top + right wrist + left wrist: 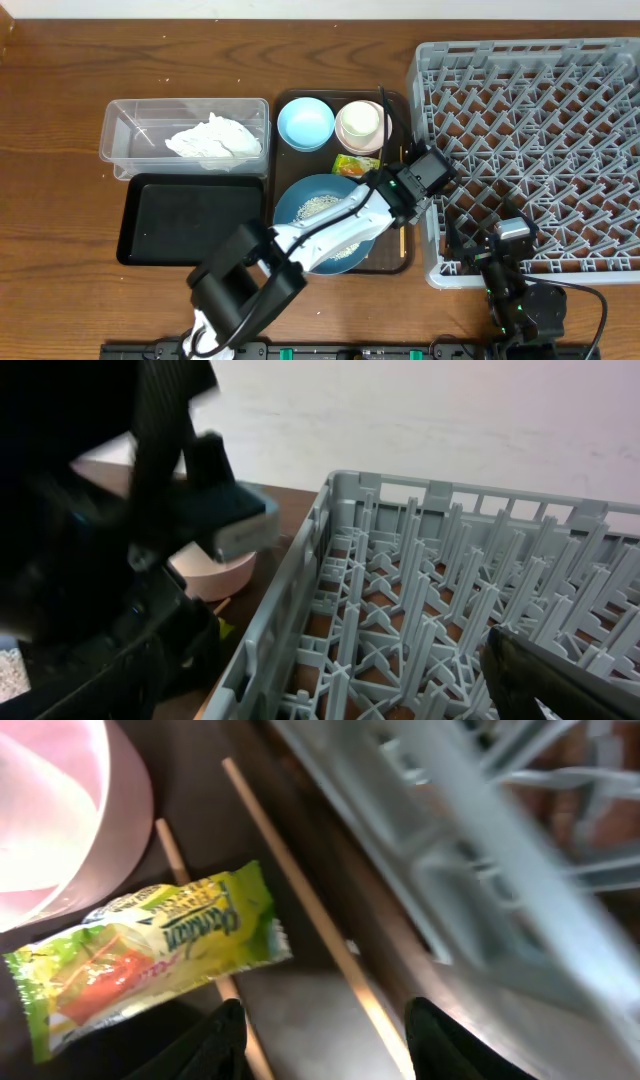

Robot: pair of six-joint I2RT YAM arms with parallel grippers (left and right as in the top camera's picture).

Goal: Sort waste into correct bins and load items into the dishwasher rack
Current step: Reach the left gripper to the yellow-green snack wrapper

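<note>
my left gripper (325,1042), jaws apart, hangs over thin wooden chopsticks (305,900); closing may also pinch the yellow-green snack wrapper (150,955) overlapping one.

Robot test bench: wooden table (60,60), dish rack (540,120), plain white wall (400,410)

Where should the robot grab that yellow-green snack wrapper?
Probably the crimped end of the yellow-green snack wrapper, from above with jaws across its narrow width. It lies flat over a thin wooden chopstick, and the pale-pink bowl crowds its other end.
</note>
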